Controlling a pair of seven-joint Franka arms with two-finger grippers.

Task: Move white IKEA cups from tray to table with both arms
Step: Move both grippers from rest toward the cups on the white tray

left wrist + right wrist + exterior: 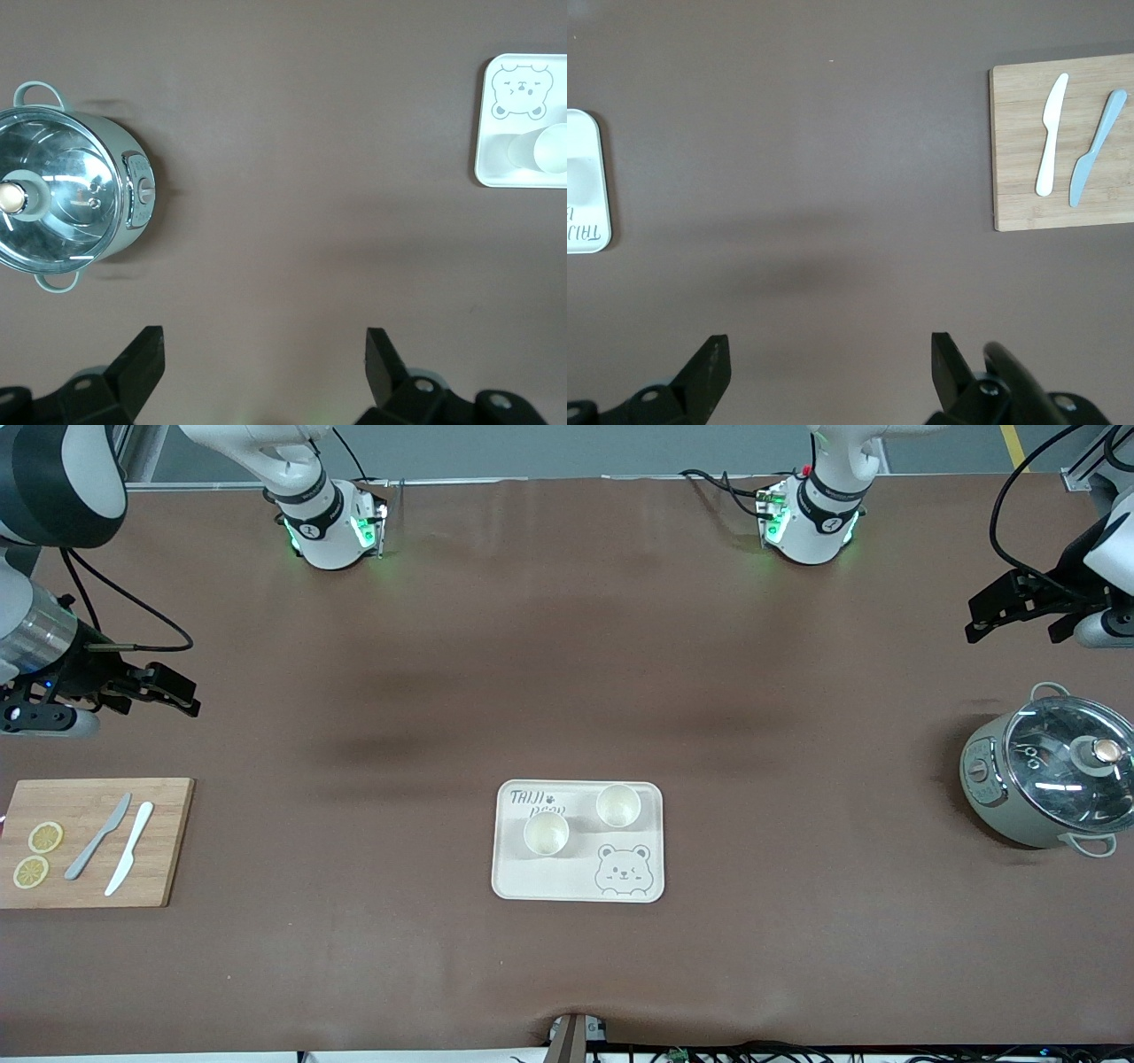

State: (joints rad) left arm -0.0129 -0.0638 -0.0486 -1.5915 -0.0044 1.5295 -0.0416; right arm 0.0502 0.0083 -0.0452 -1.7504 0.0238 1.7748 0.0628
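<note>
Brown table [567, 646], bear-printed tray [532, 881] in the middle, wooden cutting board [159, 841] toward the right arm's end, grey-green pot with glass lid [983, 779] toward the left arm's end

My two grippers [168, 691] [1001, 607] hang spread wide over bare brown table [567, 646] — open passage runs between them to the tray [532, 881] in the middle. Two cups [546, 834] [617, 805] stand close together on it. The pot [1050, 779] blocks my left arm's end, the cutting board [93, 841] with knives [98, 835] [129, 848] my right's.
</note>
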